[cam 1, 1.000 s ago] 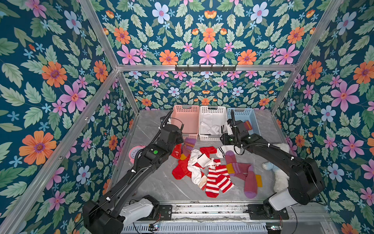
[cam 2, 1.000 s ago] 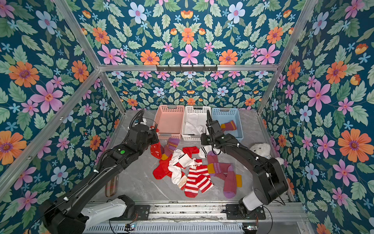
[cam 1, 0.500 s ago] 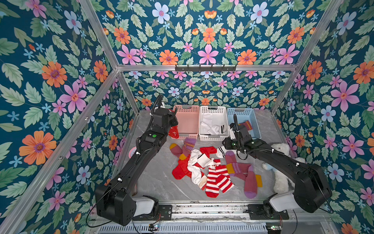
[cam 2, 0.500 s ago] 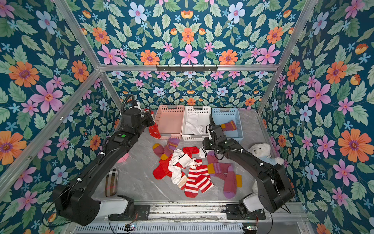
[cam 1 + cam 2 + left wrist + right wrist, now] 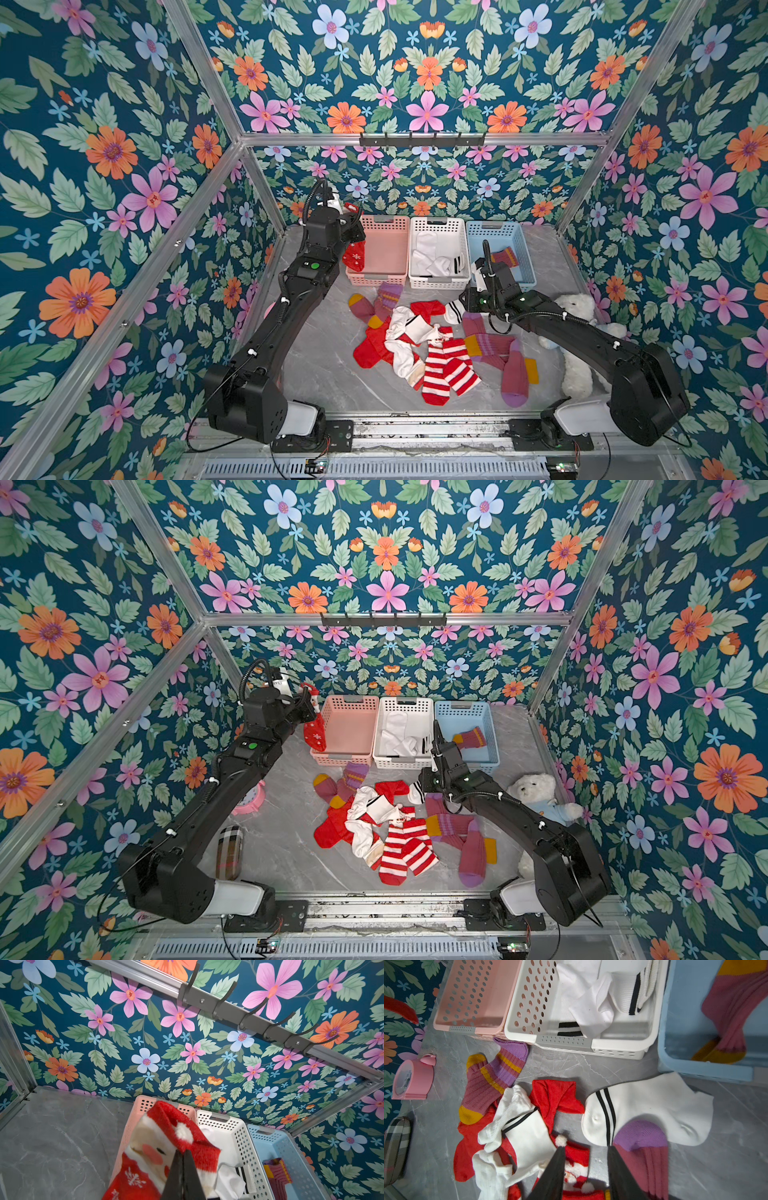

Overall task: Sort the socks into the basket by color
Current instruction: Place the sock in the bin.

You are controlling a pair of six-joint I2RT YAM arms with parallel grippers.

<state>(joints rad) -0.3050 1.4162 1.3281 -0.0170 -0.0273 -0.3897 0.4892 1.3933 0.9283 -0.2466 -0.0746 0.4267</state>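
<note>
Left gripper (image 5: 182,1153) pinches red Santa sock (image 5: 164,1124) at cuff; limp, light, dangling by pink basket (image 5: 384,220) left rim. Right gripper (image 5: 585,1148) half-spread, empty; grab white banded sock (image 5: 654,1105) at a fold.

Above centre we count three: pink basket (image 5: 384,249), white basket (image 5: 436,226), blue basket (image 5: 494,232). Lower centre, two striped socks (image 5: 434,374); one maroon sock (image 5: 506,257) in the blue basket. Further right, one white bear (image 5: 532,787); at left, one pink clock (image 5: 253,800) and one plaid case (image 5: 229,852).
</note>
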